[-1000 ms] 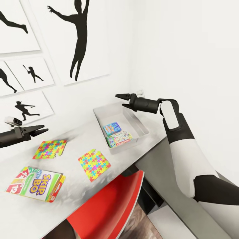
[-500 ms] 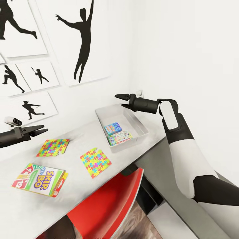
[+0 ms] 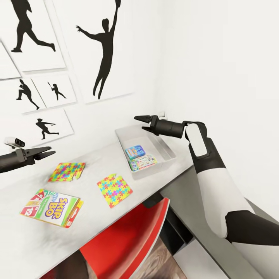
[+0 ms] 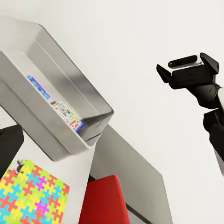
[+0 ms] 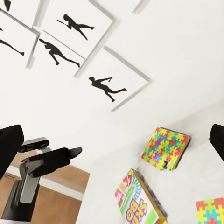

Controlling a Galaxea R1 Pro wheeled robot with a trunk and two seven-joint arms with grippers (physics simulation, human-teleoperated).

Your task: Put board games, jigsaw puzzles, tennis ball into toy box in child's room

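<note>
We see 2 board games (image 3: 140, 157) inside the toy box (image 3: 164, 145) at centre frame; both the left gripper (image 3: 43, 153) and right gripper (image 3: 141, 118) hover with fingers spread, empty.

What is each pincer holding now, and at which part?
Nothing is held. The left pincer hangs open above the table, and the right pincer is open above the toy box.
</note>
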